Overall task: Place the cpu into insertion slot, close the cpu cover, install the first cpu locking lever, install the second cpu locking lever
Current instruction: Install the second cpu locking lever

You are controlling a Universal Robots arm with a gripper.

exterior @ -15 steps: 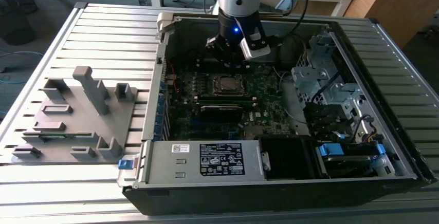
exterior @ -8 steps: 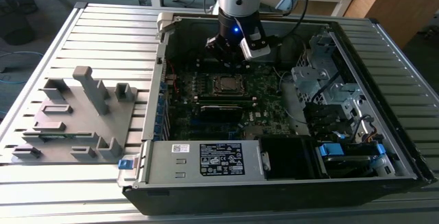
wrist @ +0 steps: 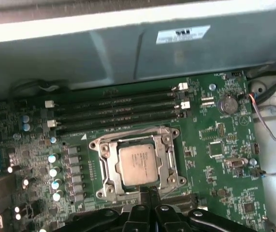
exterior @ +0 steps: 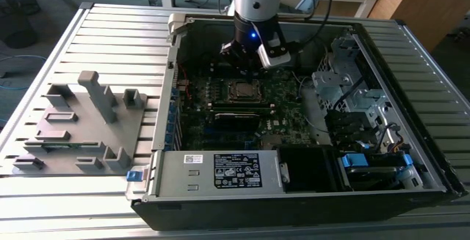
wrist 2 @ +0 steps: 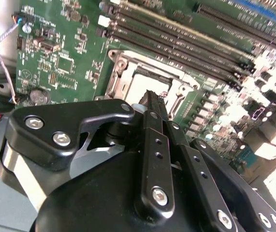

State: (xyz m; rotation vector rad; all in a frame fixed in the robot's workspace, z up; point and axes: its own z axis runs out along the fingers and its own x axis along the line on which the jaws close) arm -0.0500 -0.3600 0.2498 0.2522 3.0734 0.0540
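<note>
The cpu (wrist: 138,164) lies flat in the insertion slot (wrist: 172,132) on the green motherboard (wrist: 215,145), its silver top facing up. The cpu cover (wrist: 108,162) lies down around it as a metal frame. A thin wire lever (wrist: 128,133) runs along one edge of the socket. My gripper (wrist: 150,192) is shut with nothing between its black fingers, and its tips hover at the socket's edge beside the cpu. The second wrist view has the fingertips (wrist 2: 150,99) over the cpu (wrist 2: 145,82) and cover (wrist 2: 122,65). In the exterior view my gripper (exterior: 241,69) hangs just behind the cpu (exterior: 242,90).
The motherboard sits inside an open computer case (exterior: 169,36) on a slatted metal table (exterior: 110,42). Long black memory slots (wrist: 118,113) run beside the socket. A power supply (exterior: 220,171), drive bays (exterior: 345,86) and cables (exterior: 367,135) crowd the case. A grey fixture (exterior: 81,124) stands at the exterior view's left.
</note>
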